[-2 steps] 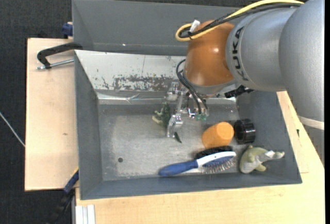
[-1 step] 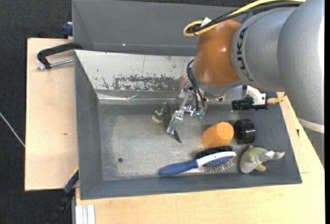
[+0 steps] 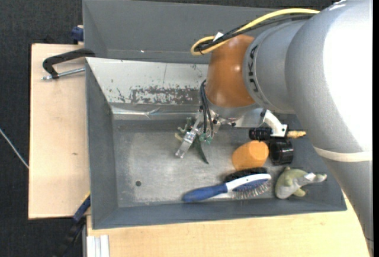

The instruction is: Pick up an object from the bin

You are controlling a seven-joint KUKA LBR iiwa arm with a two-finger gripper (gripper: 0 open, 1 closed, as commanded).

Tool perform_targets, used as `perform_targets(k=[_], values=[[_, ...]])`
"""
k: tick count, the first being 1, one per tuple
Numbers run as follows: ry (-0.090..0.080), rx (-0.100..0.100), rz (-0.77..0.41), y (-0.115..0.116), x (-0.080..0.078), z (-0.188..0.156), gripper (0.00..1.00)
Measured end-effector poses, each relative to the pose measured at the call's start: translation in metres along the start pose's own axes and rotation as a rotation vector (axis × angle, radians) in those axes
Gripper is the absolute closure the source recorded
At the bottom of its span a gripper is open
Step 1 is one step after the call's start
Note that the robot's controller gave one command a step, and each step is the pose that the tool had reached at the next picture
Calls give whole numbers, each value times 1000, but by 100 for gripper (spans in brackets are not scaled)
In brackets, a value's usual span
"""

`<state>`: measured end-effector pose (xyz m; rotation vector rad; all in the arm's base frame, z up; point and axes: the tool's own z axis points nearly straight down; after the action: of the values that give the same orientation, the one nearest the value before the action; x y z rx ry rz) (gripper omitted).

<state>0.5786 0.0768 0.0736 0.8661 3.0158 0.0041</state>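
Fingers: the fingers (image 3: 185,144) stood apart with nothing seen between them, low over bare floor near the middle of the bin (image 3: 100,149).
Nearest thing: an orange ball (image 3: 249,156) lay just right of the fingers, apart from them.
Other things: a black cap (image 3: 280,150) sat against the ball's right side. A blue-handled brush (image 3: 220,189) lay along the near wall. A grey-green toy (image 3: 292,183) rested in the near right corner.
Risk, empty close: judging by their place, closing here would have caught only air or floor, since nothing lay between the fingers.
Risk, roll: the ball looked smooth and round, so a touch from one finger could have sent it rolling toward the cap or the brush.
Risk, crowding: the things on the right lay close together, so a reach there might have nudged a neighbour or pinched two at once.
Risk, scrape: going lower over the metal floor could have ground the fingertips against it.
Writing: the arm (image 3: 320,66) bore dark letters that read like "UKA". Nothing on the things in the bin could be read.
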Motion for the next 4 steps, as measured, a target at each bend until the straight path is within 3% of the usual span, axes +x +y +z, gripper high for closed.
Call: perform_targets(k=[1, 2, 3, 4], values=[[1, 2, -1, 1, -1, -2, 0], [-13, -4, 0, 1, -5, -5, 100], [-3, 0, -1, 3, -6, -7, 100], [-5, 0, -4, 4, -8, -10, 100]])
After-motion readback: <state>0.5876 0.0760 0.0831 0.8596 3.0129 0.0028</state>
